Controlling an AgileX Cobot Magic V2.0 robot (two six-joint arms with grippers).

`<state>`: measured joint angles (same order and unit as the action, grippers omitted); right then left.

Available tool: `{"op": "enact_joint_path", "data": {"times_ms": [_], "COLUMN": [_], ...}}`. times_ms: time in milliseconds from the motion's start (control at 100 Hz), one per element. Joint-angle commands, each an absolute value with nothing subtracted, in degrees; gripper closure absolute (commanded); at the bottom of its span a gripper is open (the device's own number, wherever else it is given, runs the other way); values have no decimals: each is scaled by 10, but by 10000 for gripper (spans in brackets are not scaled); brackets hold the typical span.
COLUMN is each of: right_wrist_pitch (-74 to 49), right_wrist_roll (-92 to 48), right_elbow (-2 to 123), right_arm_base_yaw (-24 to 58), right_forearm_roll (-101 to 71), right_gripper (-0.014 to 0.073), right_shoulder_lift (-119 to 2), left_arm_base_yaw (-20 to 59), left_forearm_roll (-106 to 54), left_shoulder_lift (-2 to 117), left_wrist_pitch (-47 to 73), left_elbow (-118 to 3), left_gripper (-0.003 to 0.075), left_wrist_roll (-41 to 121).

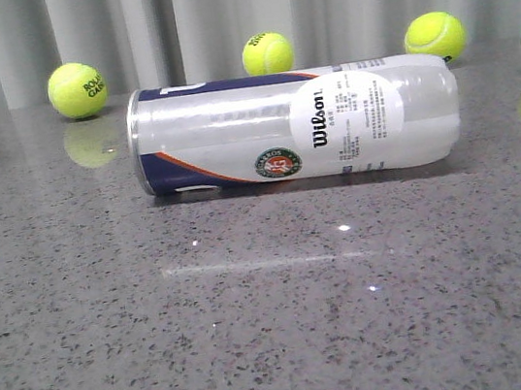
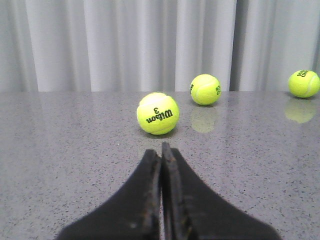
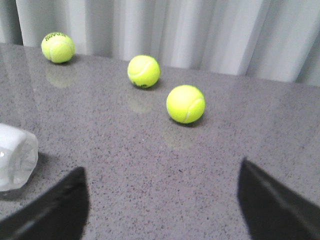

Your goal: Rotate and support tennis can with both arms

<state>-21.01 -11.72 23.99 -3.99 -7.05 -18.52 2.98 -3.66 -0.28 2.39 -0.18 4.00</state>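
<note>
The tennis can (image 1: 295, 125) lies on its side across the grey table, silver rim to the left, rounded clear end to the right, Wilson label and round emblem facing me. Neither arm shows in the front view. My left gripper (image 2: 161, 148) is shut and empty, low over the table, pointing at a tennis ball; the can is out of its view. My right gripper (image 3: 161, 172) is open wide and empty, just above the table. The can's clear end (image 3: 15, 157) sits close beside one of its fingers (image 3: 60, 202), apart from it.
Several yellow-green tennis balls lie along the back near the grey curtain: (image 1: 77, 90), (image 1: 267, 54), (image 1: 434, 36), plus one at each side edge. A ball marked Wilson (image 2: 157, 113) lies ahead of my left gripper. Another ball (image 3: 185, 104) lies ahead of my right gripper.
</note>
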Motion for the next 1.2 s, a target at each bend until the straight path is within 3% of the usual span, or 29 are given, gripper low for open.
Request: {"op": "enact_joint_path", "data": {"times_ms": [0,100,210,740,900,1190], "right_wrist_pitch": [-158,-160,-160,-160,-160,-160], "right_wrist_roll": [-117,-117,-117,-117,-117,-117], "right_elbow": [248,248,248,248,248,248], "right_arm_base_yaw": [-43,-43,-43,-43,-43,-43], "right_forearm_roll": [-77,-77,-77,-77,-77,-77], "right_gripper": [197,457,669,662,662,662], "right_shoulder_lift": [-187,-187,-187,-187,-187,-187], "left_arm_base_yaw": [26,26,26,26,26,26], "left_forearm_roll": [-42,-42,-42,-80,-120,-118], "left_shoulder_lift": [-21,-21,-21,-15,49,297], "left_wrist_pitch": [-22,-22,-22,-44,97,362], "left_elbow": [25,25,25,-21,-148,-441], "left_gripper": [741,741,741,741,741,741], "left_wrist_roll": [35,35,35,35,35,44]}}
